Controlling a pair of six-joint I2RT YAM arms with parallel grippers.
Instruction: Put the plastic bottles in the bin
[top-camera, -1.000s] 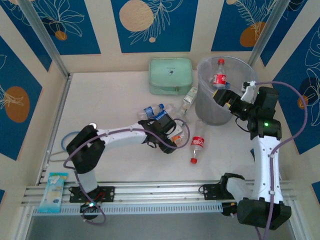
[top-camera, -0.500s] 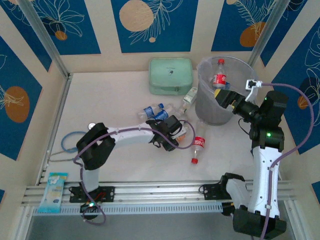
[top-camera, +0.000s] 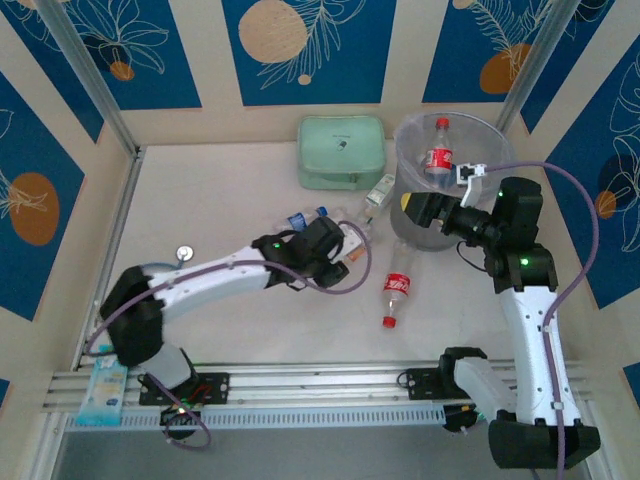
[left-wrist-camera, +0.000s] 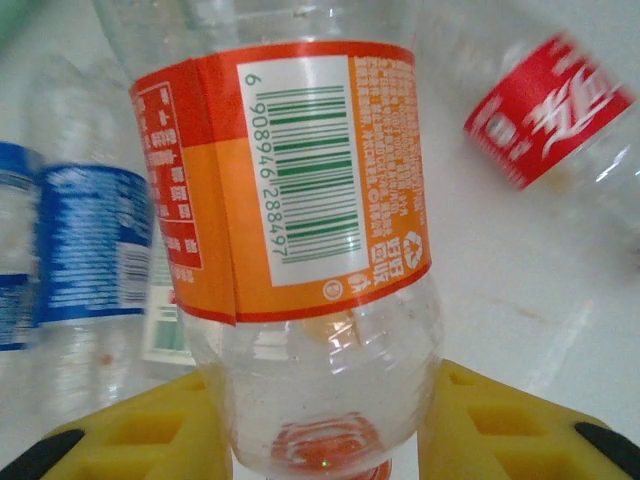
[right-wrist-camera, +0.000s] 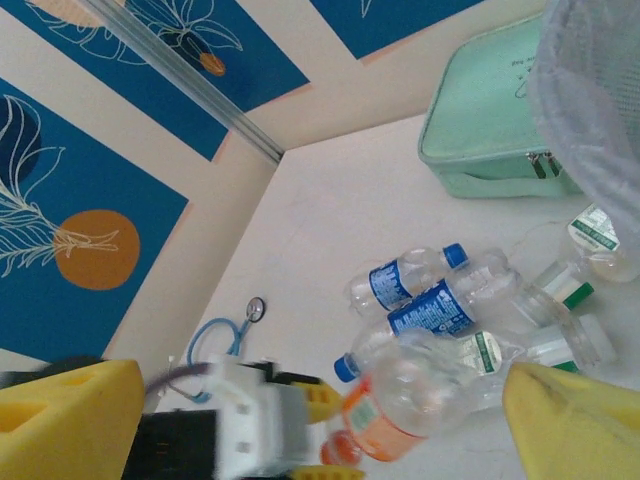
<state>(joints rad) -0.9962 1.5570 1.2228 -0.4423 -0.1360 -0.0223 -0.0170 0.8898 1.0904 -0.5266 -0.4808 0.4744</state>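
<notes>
One orange-labelled bottle (left-wrist-camera: 290, 200) is clamped between the yellow fingers (left-wrist-camera: 130, 440) of the left gripper (top-camera: 342, 250), with its neck and red cap set between the pads. It is held above a cluster of bottles on the table (top-camera: 220, 200), in front of the mint case (top-camera: 343, 150) and to the left of the bin (top-camera: 440, 235). Two blue-labelled bottles (right-wrist-camera: 432, 310) are seen just beside it, and a green-labelled bottle (right-wrist-camera: 560, 290) lies nearer the bin. A red-labelled bottle (top-camera: 393, 292) is laid apart from the cluster, on the table in front of the bin. A second red-labelled bottle (top-camera: 438, 155) is seen inside the bin. The right gripper (top-camera: 420, 208) is held at the bin's near left wall, above the table. Its fingers (right-wrist-camera: 70, 415) are spread wide apart, with nothing gripped between them.
</notes>
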